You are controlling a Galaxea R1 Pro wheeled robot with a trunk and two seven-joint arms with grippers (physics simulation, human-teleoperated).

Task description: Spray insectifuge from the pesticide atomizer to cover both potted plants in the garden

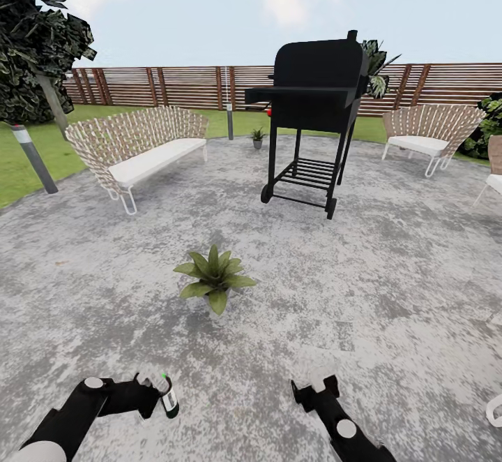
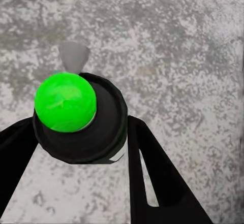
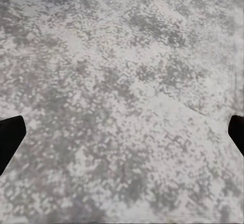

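While the left gripper clamps the slim dark bottle with a bright green cap and white label low over the mottled grey stone patio, the broad-leaved green potted plant sits just ahead. Small, rigid and probably light, the atomizer looks best held around its body, as here, leaving the top clear. The right gripper hangs wide and empty.

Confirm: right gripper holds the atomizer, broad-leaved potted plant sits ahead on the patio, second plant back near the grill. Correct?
Wrong arm. The left gripper holds the atomizer; the left wrist view shows its fingers on either side of the bottle. The right gripper is open and empty. The broad-leaved potted plant and second plant by the grill are as stated.
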